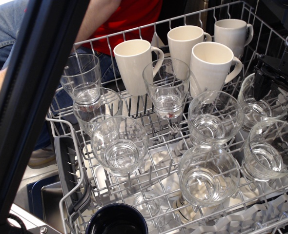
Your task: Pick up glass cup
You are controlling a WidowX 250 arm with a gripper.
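Several clear glass cups stand in a grey wire dishwasher rack (66, 195). One cup (167, 87) is at the middle, one (119, 144) at the front left, one (215, 117) right of centre, and others around them. A black gripper (277, 80) reaches in from the right edge, just above the rim of the far-right glass cup (251, 105). Its fingers are partly cut off by the frame, so I cannot tell whether they are open or shut.
Several white mugs (134, 66) stand along the rack's back rows. A dark blue mug (117, 220) sits at the front edge. A thick dark bar (31, 97) crosses the left of the view. A person in a red shirt (129, 19) is behind the rack.
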